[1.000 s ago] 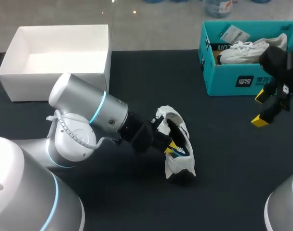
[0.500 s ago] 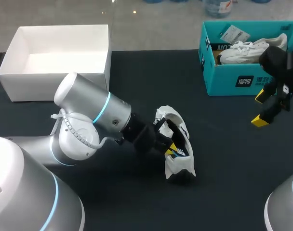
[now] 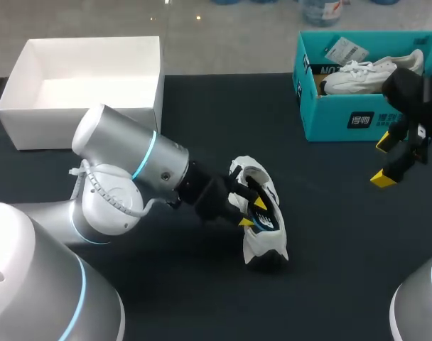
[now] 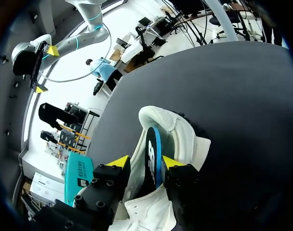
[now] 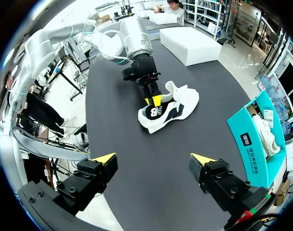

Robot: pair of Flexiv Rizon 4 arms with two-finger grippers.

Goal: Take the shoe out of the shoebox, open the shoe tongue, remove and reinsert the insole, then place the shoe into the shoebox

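Note:
A white shoe (image 3: 263,238) stands upright in the middle of the dark table, also visible in the right wrist view (image 5: 178,103). Its blue-and-black insole (image 4: 153,153) lies logo side up inside the shoe's mouth (image 4: 182,137). My left gripper (image 3: 253,212) is at that mouth, fingers apart, with the insole between them (image 4: 145,161) and a gap on one side. My right gripper (image 3: 384,160) hangs wide open and empty near the teal shoebox (image 3: 358,119), far from the shoe (image 5: 153,159).
The teal shoebox at the back right holds a second white shoe (image 3: 372,71). An open white box (image 3: 81,114) stands at the back left. My left arm (image 3: 131,170) lies across the table's left half.
My left gripper's fingers have spread apart from the insole they were pinched on, and the left arm has drawn back slightly. The right arm has not moved.

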